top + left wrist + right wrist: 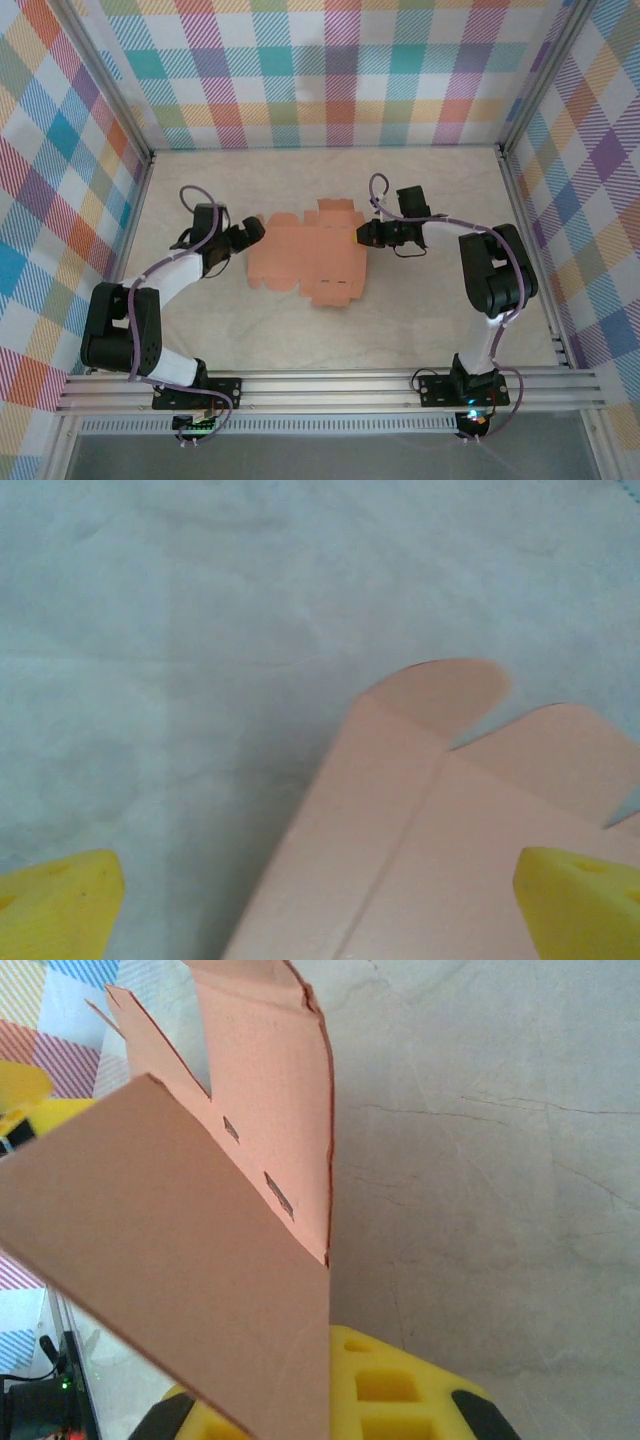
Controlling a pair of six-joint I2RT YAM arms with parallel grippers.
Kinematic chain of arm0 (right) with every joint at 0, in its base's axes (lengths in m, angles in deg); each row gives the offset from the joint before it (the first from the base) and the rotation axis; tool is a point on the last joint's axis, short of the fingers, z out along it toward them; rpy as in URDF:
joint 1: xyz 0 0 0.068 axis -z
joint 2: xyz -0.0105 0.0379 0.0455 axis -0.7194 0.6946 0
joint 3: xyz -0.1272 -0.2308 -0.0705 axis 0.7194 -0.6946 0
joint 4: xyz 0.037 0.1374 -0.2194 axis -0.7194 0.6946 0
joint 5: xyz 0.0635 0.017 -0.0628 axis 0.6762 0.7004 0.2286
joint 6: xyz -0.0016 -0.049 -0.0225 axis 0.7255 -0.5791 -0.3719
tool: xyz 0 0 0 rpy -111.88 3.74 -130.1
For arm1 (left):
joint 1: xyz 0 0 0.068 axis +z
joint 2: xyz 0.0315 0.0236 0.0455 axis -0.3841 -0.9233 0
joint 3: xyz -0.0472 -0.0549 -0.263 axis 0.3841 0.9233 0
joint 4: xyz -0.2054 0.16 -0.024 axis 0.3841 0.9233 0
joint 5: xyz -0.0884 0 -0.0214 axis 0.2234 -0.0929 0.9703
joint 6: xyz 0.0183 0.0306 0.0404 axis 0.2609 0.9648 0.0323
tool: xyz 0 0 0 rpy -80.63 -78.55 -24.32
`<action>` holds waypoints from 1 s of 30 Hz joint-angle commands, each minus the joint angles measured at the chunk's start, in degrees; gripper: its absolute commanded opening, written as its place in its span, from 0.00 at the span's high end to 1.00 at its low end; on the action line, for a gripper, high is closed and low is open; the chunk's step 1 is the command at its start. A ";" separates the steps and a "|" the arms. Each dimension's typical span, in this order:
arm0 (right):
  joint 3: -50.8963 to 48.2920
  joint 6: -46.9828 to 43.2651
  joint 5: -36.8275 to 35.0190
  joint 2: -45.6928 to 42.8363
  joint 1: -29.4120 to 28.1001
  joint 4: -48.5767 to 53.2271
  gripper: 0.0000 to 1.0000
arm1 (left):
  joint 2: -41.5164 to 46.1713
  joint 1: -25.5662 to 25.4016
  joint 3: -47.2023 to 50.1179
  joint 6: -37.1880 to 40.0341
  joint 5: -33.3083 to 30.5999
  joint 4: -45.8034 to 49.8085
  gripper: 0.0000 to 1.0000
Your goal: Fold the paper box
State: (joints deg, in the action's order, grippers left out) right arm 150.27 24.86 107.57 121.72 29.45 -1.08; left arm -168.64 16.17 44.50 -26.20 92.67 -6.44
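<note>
The paper box (310, 255) is a salmon-orange flapped sheet lying mostly flat in the middle of the table. My left gripper (250, 232) is at its left edge and open. In the left wrist view the yellow fingertips (60, 905) stand wide apart, with a creased panel and rounded flap of the paper box (430, 800) between them. My right gripper (362, 236) is at the sheet's right edge, shut on it. From the right wrist, a flap of the paper box (200, 1260) rises out of the gripper (330, 1405), pinched against a yellow finger (410, 1390).
Plaid walls (330, 70) enclose the pale table (420, 330) on three sides. A metal rail (330, 385) runs along the near edge, where both arm bases are bolted. Bare table lies in front of and behind the sheet.
</note>
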 commanded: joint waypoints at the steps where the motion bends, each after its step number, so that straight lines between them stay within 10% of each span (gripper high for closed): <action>1: 2.02 -3.19 3.00 -1.75 0.47 2.94 1.00 | -0.01 2.17 2.63 -0.07 8.82 -8.12 0.00; 10: 4.05 -7.82 -2.62 -2.95 0.48 10.38 1.00 | 7.77 -2.30 -1.06 18.56 3.42 -0.49 0.00; 30: 13.74 -17.05 -4.12 -2.89 0.39 28.03 1.00 | -28.84 -5.63 -45.07 65.45 43.32 33.08 0.43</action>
State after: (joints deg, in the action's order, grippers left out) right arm 161.92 9.69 102.06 121.00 29.60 24.03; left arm -194.71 10.75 2.95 31.09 127.49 16.61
